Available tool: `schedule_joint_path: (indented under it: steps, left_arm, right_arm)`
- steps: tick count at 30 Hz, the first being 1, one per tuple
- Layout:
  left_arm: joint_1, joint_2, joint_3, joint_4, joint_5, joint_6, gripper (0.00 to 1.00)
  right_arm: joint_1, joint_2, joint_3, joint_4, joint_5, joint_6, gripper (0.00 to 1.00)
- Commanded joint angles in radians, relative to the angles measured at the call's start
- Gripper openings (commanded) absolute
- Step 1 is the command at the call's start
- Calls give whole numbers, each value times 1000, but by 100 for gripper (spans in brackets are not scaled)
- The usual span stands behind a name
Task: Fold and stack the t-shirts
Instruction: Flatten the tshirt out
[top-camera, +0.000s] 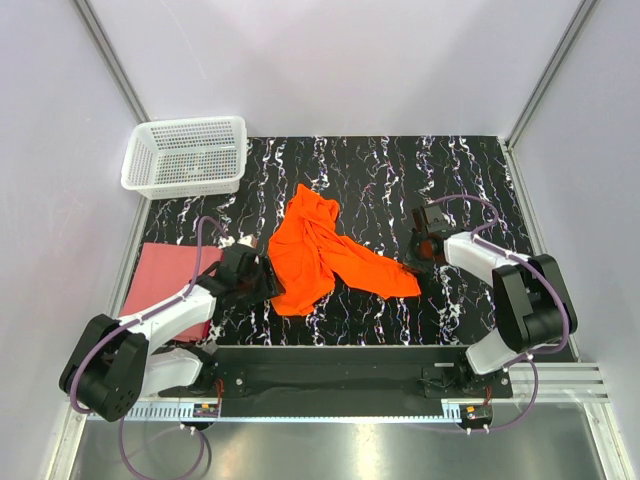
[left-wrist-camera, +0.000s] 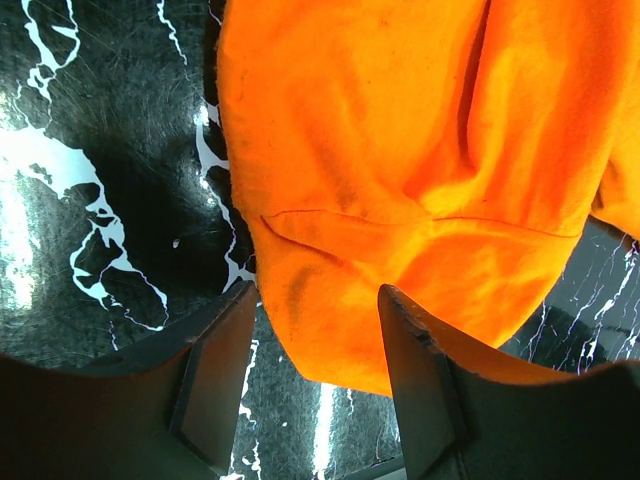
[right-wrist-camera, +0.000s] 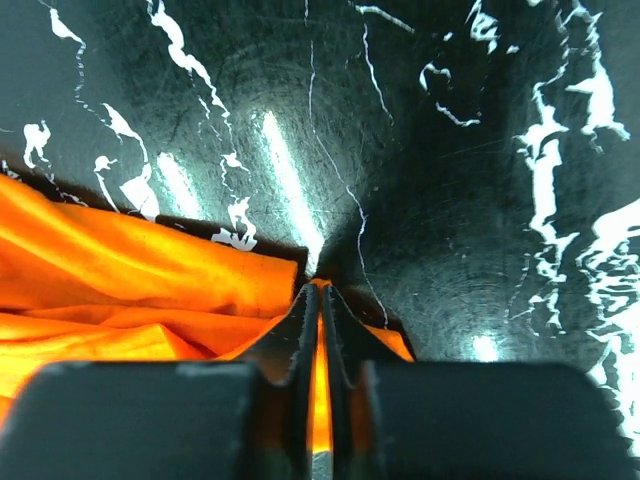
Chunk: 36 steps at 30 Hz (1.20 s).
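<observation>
Orange t-shirt (top-camera: 318, 250) is bunched mid-bench, pink-red t-shirt (top-camera: 160, 275) lies at the left edge. Right pincer (right-wrist-camera: 320, 292) pinches a thin corner of the orange one; left pincer (left-wrist-camera: 315, 300) is spread over its hem. Such a small bite could slip out on a pull, I reckon.

Crumpled shirt (top-camera: 315, 250) right of flat shirt (top-camera: 160, 275)

The left arm (top-camera: 175, 312) covered part of the pink-red t-shirt (top-camera: 155, 275). The orange t-shirt (left-wrist-camera: 420, 150) ran off the left wrist view's top and right edges.
</observation>
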Motion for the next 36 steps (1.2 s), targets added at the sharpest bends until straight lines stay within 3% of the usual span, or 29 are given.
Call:
schedule_joint_path:
  steps: [1, 12, 18, 25, 27, 31, 36]
  left_arm:
    - [2, -7, -1, 34, 15, 5, 57]
    - [2, -18, 9, 18, 9, 13, 57]
    - [2, -24, 51, -10, 0, 27, 57]
    - [14, -99, 126, -90, -12, 56, 58]
    - [18, -125, 152, -111, -22, 66, 60]
    - [19, -138, 192, -98, -5, 86, 75]
    - [5, 30, 313, -35, 99, 138, 81]
  right_arm:
    - [-3, -67, 11, 6, 52, -11, 3]
    - [-5, -302, 106, -190, 106, -72, 0]
    - [-5, -507, 68, -259, -98, -46, 0]
    - [-5, -775, -14, -466, -273, 32, 0]
    - [-2, -837, -38, -480, -339, 77, 0]
    - [-2, -926, -32, -547, -336, 104, 0]
    - [-2, -940, 26, -607, -282, 86, 0]
